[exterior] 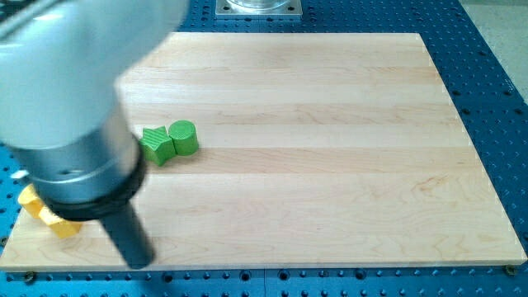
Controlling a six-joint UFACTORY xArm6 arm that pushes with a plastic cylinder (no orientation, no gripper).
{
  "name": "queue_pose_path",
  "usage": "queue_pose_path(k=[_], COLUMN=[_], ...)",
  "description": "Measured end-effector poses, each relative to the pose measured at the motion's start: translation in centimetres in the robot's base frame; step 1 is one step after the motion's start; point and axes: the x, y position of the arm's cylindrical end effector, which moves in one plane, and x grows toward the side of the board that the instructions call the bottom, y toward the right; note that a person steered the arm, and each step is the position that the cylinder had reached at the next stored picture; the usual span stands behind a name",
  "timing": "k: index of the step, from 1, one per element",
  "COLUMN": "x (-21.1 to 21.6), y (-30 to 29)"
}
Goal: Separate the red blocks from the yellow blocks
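My dark rod comes down from the big grey arm body at the view's left, and my tip (pixel 140 261) rests on the wooden board (pixel 330 165) near its bottom-left corner. A yellow block (pixel 62 225) shows just left of the tip, partly hidden under the arm body; its shape is unclear. Another yellow piece (pixel 29 200) peeks out further left, next to it. No red block shows in this view; the arm hides much of the board's left side.
A green star-shaped block (pixel 156 143) and a green cylinder (pixel 183 137) sit touching each other, left of the board's middle, above my tip. A blue perforated table (pixel 495 49) surrounds the board. A metal mount (pixel 257 7) is at the top edge.
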Motion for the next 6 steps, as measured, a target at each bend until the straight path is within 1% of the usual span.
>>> queue_pose_path(k=[1,4,5,6], x=[-0.1,-3.8,-5.7,-8.7], y=[-5.1,-5.6,-6.5,-7.0])
